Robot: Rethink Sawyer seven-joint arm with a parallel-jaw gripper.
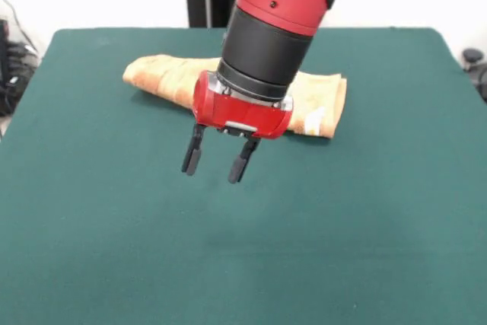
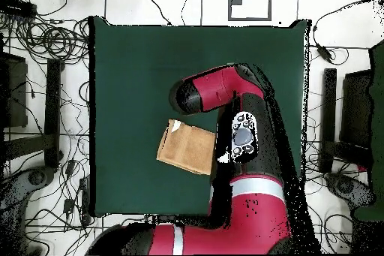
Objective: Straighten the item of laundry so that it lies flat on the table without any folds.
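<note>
Behind the gripper [image 1: 217, 164], toward the far half of the counter [image 1: 365, 249], lies the towel [image 1: 163, 75], folded into a long bundle, not flat. Front view: its long axis runs left-right across the picture, one rounded end at the left, a squarer folded end at the right with a pale patch near that corner, maybe the tag, cannot tell for sure. The arm's wrist covers the bundle's middle. Jaws are spread, empty, pointing down and hanging above bare green, clear of the cloth; the towel sits beyond and a bit above them in the picture, so the coming move likely means going back toward the pedestal side and down. Overhead view: towel [image 2: 186, 148] shows as a tan folded rectangle, slightly skewed, with a lighter flap at its upper left corner, just beside the arm's elbow link; the gripper itself is hidden under the arm there. Nearest grab point looks like the right-hand folded end or the near long edge, a judgement only.
</note>
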